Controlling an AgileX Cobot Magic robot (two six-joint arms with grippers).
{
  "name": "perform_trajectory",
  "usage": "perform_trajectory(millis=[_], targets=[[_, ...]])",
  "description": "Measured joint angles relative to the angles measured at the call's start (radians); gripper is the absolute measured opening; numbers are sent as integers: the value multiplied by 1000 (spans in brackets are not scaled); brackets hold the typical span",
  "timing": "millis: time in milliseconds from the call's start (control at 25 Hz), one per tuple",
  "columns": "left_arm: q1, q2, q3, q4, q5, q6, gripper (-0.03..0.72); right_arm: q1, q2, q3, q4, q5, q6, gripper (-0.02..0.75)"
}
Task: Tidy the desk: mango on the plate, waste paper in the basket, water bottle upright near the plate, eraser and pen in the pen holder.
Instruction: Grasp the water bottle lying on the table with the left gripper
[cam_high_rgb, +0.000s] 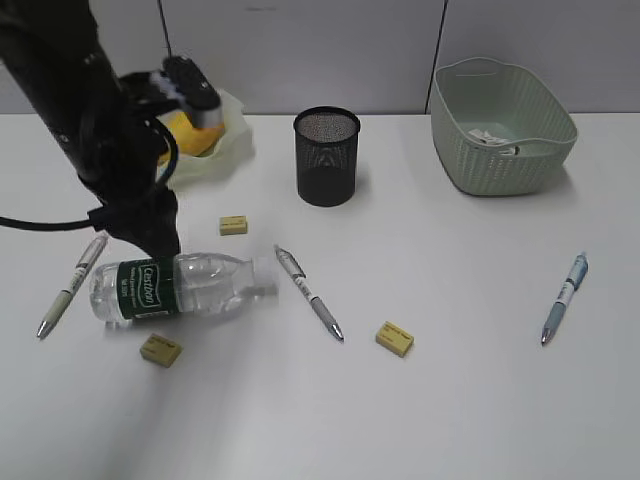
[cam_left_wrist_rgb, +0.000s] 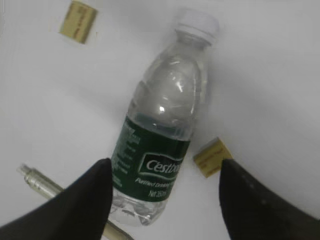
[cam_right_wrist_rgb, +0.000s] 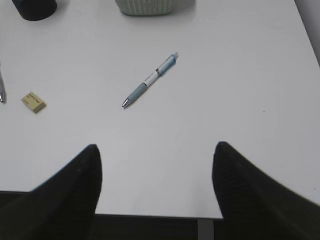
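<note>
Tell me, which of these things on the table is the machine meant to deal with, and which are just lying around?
Job: mango, plate, water bottle, erasers, pens, pen holder, basket, waste paper.
Lying about: nothing that I can see.

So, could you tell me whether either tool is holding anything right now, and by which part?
Nothing is held. The left tool hangs open above the lying water bottle, fingers astride its labelled end without gripping. The right tool is open over bare desk.
</note>
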Motion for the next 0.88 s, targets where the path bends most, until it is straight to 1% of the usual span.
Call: perform_trajectory(millis=[80, 160, 280, 480, 720, 880], targets=[[-21, 29, -1, 37, 1, 19, 563, 0, 0, 0, -1, 0, 0, 544], [-32, 57, -2, 61, -8, 28, 623, 0, 0, 0, -1, 0, 0, 544], [-35, 91, -6, 75, -20, 28, 653, 0, 0, 0, -1, 0, 0, 543], [-50, 140, -21, 84, 32, 24, 660, 0, 0, 10, -1, 1, 0, 543], [-61, 214, -127, 92, 89, -2, 652, 0, 0, 19, -1, 7, 0, 543], [-94, 258, -158, 161, 94, -10, 652, 0, 0, 19, -3, 7, 0, 543]])
